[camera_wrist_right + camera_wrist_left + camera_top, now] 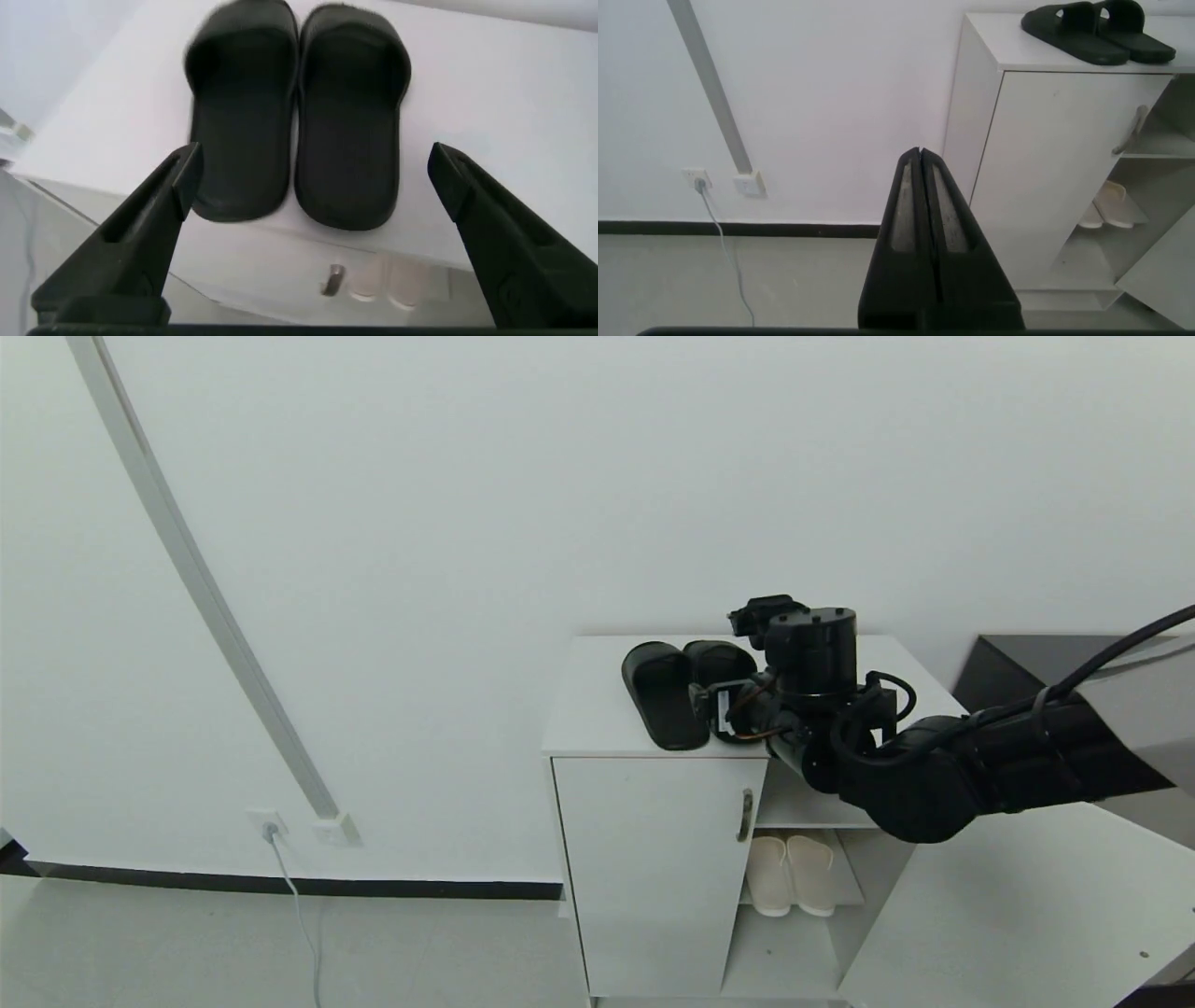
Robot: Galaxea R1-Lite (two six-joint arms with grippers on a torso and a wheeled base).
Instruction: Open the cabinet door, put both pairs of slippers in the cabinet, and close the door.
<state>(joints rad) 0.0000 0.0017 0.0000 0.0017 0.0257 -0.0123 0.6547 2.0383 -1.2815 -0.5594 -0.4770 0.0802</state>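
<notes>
A pair of black slippers (665, 693) (297, 121) (1097, 28) lies side by side on top of the white cabinet (597, 709). My right gripper (715, 706) (315, 159) hovers open just in front of them, a finger on each side of the pair, touching nothing. The cabinet's right door (1008, 915) is swung open; the left door (653, 868) is closed. A pair of white slippers (792, 885) (1113, 205) rests on a shelf inside. My left gripper (920, 187) is shut and empty, held up in front of the cabinet and off to its left.
A wall socket (267, 823) with a cable hanging to the floor sits left of the cabinet, below a slanted white conduit (196, 579). A dark block (1018, 672) stands right of the cabinet. Bare floor (280, 952) lies to the left.
</notes>
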